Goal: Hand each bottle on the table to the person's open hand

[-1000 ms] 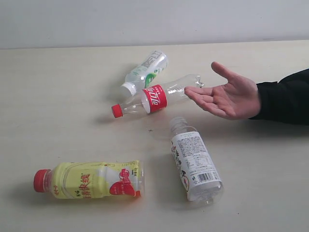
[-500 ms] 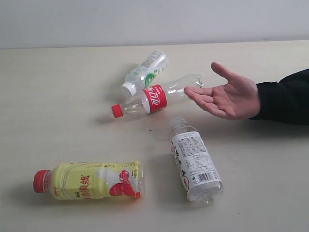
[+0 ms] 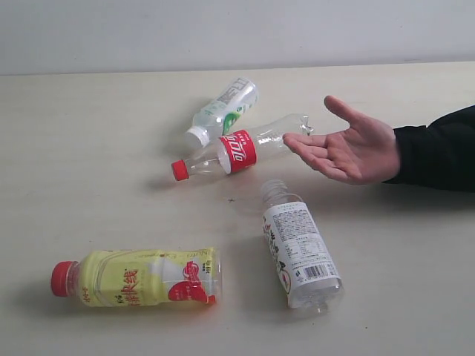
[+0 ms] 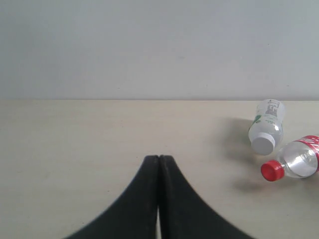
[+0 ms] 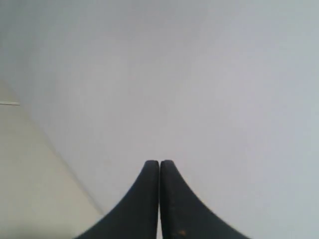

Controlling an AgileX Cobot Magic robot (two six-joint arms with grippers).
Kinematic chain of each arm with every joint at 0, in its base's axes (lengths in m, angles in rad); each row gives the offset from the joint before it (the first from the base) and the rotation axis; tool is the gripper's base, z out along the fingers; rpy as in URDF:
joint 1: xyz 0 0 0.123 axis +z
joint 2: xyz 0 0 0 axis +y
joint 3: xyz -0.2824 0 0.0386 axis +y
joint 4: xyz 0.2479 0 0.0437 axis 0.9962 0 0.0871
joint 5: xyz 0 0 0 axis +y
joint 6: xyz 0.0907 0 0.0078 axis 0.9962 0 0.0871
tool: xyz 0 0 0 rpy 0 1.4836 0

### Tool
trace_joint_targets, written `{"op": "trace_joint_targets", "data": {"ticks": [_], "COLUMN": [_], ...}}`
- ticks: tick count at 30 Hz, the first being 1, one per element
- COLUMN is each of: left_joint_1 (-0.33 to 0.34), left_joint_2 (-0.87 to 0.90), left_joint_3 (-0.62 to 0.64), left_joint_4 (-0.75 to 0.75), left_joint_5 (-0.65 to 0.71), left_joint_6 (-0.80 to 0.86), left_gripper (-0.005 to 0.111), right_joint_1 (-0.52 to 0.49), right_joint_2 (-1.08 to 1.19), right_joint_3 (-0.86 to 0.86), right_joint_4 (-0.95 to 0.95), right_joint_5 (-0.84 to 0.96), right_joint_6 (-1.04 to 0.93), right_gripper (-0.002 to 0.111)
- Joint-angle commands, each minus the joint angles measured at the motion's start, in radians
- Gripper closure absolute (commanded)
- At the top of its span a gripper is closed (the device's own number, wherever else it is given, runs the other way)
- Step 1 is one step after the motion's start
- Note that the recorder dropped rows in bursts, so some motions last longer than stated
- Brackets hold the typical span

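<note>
The left end effector [image 4: 158, 158] has its two black fingers pressed together with nothing between them, and it hangs low over the pale surface [image 4: 75, 149]. Ahead of it and off to one side lie two of the bottles, well apart from its tips: the green-and-white bottle [image 4: 266, 127], its white cap turned toward the end effector, and just beside it the red-labelled bottle [image 4: 294, 164], red cap likewise pointing back this way. The right end effector [image 5: 159, 162] is also closed tight and holds nothing; ahead of it is mostly a plain grey wall [image 5: 199, 74], with a strip of the surface to one side. From the exterior view all four bottles lie on their sides. The yellow-labelled bottle [image 3: 137, 276] and the white-labelled bottle [image 3: 298, 252] with its barcode rest nearer the camera, apart from each other and from the other pair. The person's open hand [image 3: 349, 144] reaches in palm up from a black sleeve [image 3: 438, 148] — its fingertips sit just beside the base end of the red-labelled bottle, though whether they touch cannot be told.
</note>
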State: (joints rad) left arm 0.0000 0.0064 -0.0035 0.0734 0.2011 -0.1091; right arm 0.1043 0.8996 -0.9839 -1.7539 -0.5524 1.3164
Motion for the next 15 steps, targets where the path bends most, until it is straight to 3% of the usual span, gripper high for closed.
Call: {"op": "trace_joint_targets", "data": {"ticks": [1,15], "left_joint_1": [0.0,0.0], "left_joint_2": [-0.006,-0.006], "left_joint_3": [0.003,0.003], "left_joint_4": [0.003,0.003], "left_joint_5": [-0.002,-0.002], "left_joint_6": [0.0,0.0], "left_gripper": [0.107,0.107], "right_joint_1": [0.001,0.001], "right_joint_2": [-0.026,0.021], "right_joint_3": [0.049,0.246], "right_joint_4": [0.01,0.01], "right_joint_5": [0.315,0.479], "right_joint_6": [-0.066,-0.237], "right_gripper": [0.105,0.105]}}
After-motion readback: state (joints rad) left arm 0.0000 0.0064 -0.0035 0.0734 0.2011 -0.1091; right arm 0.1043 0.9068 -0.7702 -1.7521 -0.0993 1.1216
